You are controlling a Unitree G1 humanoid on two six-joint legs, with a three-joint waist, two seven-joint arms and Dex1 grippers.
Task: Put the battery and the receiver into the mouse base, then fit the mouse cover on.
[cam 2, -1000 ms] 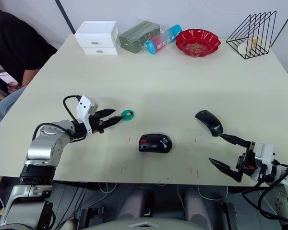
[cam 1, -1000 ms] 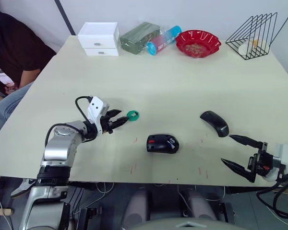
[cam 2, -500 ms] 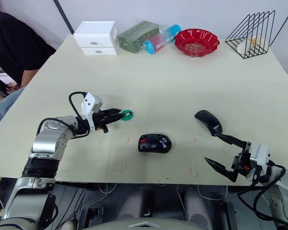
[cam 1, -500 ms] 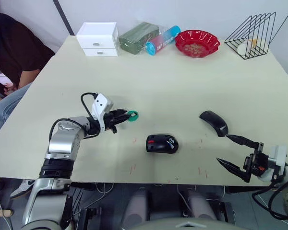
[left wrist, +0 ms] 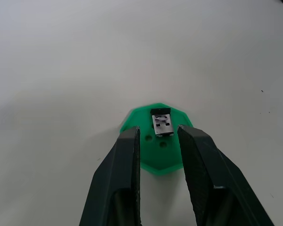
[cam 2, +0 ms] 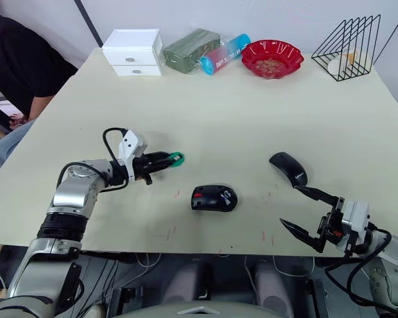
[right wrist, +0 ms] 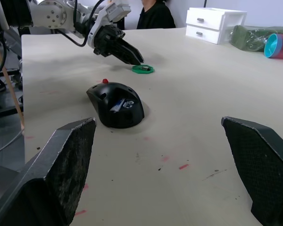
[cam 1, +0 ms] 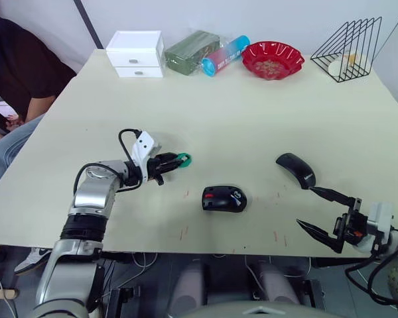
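The left pincer [left wrist: 156,141], fingers apart, straddles the receiver [left wrist: 161,124] in its green dish [left wrist: 155,162]. Right pincer [cam 2: 304,212] gapes idle; mouse cover [cam 2: 288,168] lies unfitted, lower right.

The left gripper's fingers [left wrist: 127,165] cover both near sides of the green dish [left wrist: 156,162], and the bottom edge cuts them off. The receiver [left wrist: 161,123] is just a small pale speck in the head views. The battery inside the mouse base [right wrist: 117,104] is only a pale blur. The picture edges cut off the right gripper's fingers [right wrist: 61,169].
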